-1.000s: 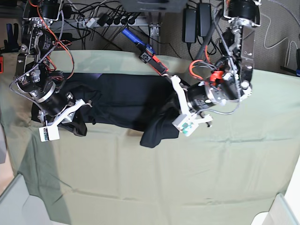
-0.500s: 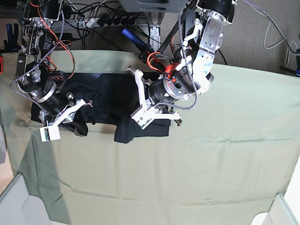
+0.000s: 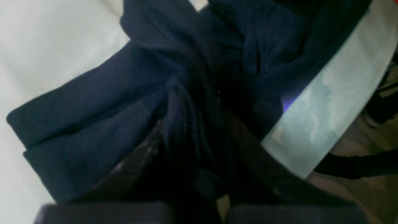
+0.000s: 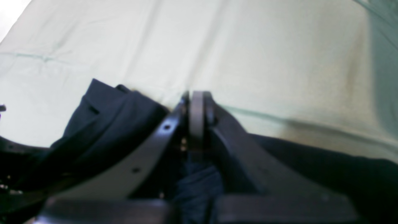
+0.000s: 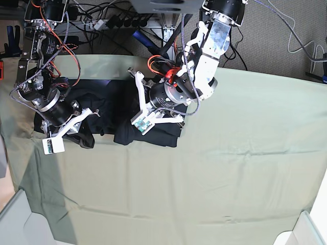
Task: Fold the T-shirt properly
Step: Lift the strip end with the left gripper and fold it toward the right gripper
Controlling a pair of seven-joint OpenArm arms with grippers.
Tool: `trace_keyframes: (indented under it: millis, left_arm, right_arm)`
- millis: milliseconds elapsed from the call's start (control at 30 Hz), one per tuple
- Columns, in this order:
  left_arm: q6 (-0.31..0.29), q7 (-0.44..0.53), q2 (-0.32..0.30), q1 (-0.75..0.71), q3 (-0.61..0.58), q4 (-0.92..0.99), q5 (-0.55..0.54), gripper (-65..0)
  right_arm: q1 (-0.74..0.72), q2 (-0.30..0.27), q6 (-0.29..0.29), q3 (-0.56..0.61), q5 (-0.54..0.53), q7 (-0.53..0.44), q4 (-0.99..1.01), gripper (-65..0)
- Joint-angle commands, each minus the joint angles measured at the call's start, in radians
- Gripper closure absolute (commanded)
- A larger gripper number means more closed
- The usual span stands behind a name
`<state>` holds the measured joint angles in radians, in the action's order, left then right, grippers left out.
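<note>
The T-shirt (image 5: 122,109) lies on the far left part of the tabletop (image 5: 230,168), on its pale green cloth cover, as a dark band whose long axis runs left to right, parallel to the far edge. We judge the fold to be partly done: the right portion is doubled over toward the left and bunched near the middle, while the left end is gathered, not flat. Only the plain black face shows, apart from a small purple glimpse in the left wrist view. We cannot tell which end is the collar.

The left gripper (image 5: 148,120), on the right of the base view, has its fingers pinched narrow on a thick gather of the T-shirt (image 3: 192,118). The right gripper (image 5: 76,122) has its fingers fully together (image 4: 196,109), with dark fabric bunched behind the tips at the left end.

We judge that flattening, squaring the edges and the final fold remain.
</note>
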<state>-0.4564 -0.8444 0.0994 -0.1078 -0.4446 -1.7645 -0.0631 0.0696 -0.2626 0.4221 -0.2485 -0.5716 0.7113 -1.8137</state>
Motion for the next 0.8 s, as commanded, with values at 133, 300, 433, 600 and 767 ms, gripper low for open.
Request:
trace_keyframes:
  millis: [133,300,433,600,767]
  left_arm:
    - [0.007,0.073,0.011,0.014,-0.046,-0.016,0.045,-8.9]
    - [0.008,0.126,0.012,0.014,-0.061,-0.016,0.104,-33.3]
    - [0.016,0.122,0.042,0.014,-0.061,-0.017,0.104,-33.6]
    - [0.02,0.101,0.058,0.025,-0.073,-0.074,0.106,-33.5]
    - [0.027,0.057,0.029,0.073,-0.071,-0.173,0.077,-33.5]
  right_arm:
    - [-0.012,-0.01,0.068,-0.006,-0.013,-0.026,-0.019,0.0]
    - [-0.012,-0.009,0.068,-0.006,-0.013,-0.026,-0.019,0.0]
    - [-0.014,-0.01,0.068,-0.006,-0.012,-0.026,-0.019,0.0]
    - [-0.014,-0.01,0.068,-0.006,-0.012,-0.027,-0.019,0.0]
    - [-0.014,-0.031,0.068,-0.007,-0.012,-0.027,-0.019,0.0]
